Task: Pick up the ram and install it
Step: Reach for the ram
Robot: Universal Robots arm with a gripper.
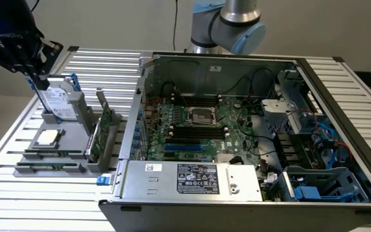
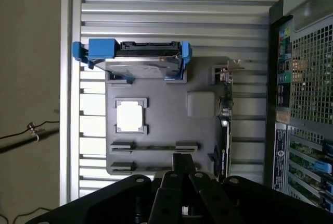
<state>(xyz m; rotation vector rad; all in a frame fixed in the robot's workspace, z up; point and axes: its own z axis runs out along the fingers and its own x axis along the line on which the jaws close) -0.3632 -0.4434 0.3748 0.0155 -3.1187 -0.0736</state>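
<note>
Two ram sticks lie in slots at the near end of the grey holder (image 1: 76, 145): one ram (image 1: 51, 153) (image 2: 153, 146), and a second ram (image 1: 49, 166) (image 2: 151, 167) closer to the holder's edge. My black gripper (image 1: 42, 84) hangs high over the holder's near end, well above both sticks. In the wrist view its fingers (image 2: 183, 164) are pressed together with nothing between them, their tips over the ram end of the holder. The open computer case (image 1: 250, 63) holds the motherboard (image 1: 198, 130) with its dark memory slots.
On the holder also sit a silver processor (image 1: 49, 137) (image 2: 130, 116), a tall green expansion card (image 1: 102, 128) on edge, and the blue-railed hard drive (image 2: 138, 57). The slatted metal table (image 1: 102, 63) carries everything. Inside the case are cables and blue drive bays (image 1: 314, 183).
</note>
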